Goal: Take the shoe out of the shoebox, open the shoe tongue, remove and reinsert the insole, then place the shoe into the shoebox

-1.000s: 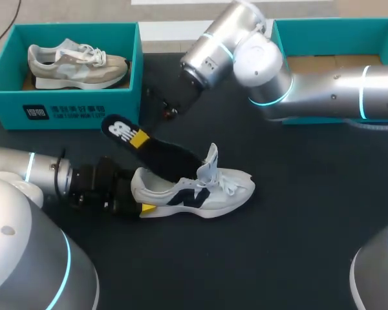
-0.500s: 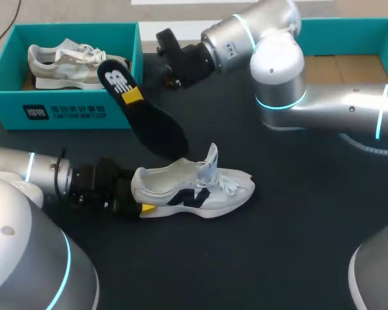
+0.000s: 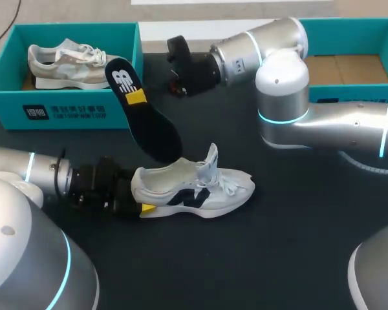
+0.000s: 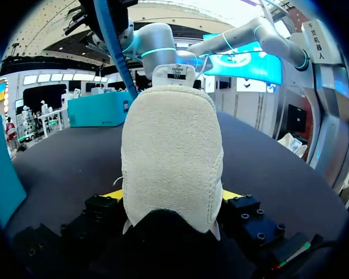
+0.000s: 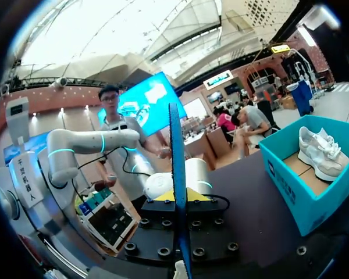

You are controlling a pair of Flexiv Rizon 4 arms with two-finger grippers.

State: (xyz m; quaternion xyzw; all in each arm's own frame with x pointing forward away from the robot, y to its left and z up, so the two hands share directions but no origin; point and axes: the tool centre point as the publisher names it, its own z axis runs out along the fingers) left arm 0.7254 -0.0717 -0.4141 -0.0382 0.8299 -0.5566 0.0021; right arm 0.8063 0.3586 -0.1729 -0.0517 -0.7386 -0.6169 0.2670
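A white shoe (image 3: pixel 200 187) with a dark logo lies on its sole on the black table, tongue pulled up. My left gripper (image 3: pixel 140 197) is shut on its heel. In the left wrist view the cream heel (image 4: pixel 168 151) fills the gap of that gripper (image 4: pixel 171 200), a yellow tip on each side. My right gripper (image 3: pixel 136 97) is shut on the black insole (image 3: pixel 152 126) and holds it in the air, tilted, toe end just above the shoe's opening. The right wrist view shows the insole (image 5: pixel 175 174) edge-on in the gripper (image 5: pixel 175 197).
A teal shoebox (image 3: pixel 71 111) at the back left holds a beige shoe (image 3: pixel 74 64). Another teal box (image 3: pixel 291 29) with a cardboard floor stands at the back right, partly behind my right arm. In the right wrist view the left shoebox (image 5: pixel 311 186) stands off to the gripper's side.
My right arm has drawn the insole out of the shoe and swung it up toward the back left, its wrist turning. The shoe and left arm have not moved.
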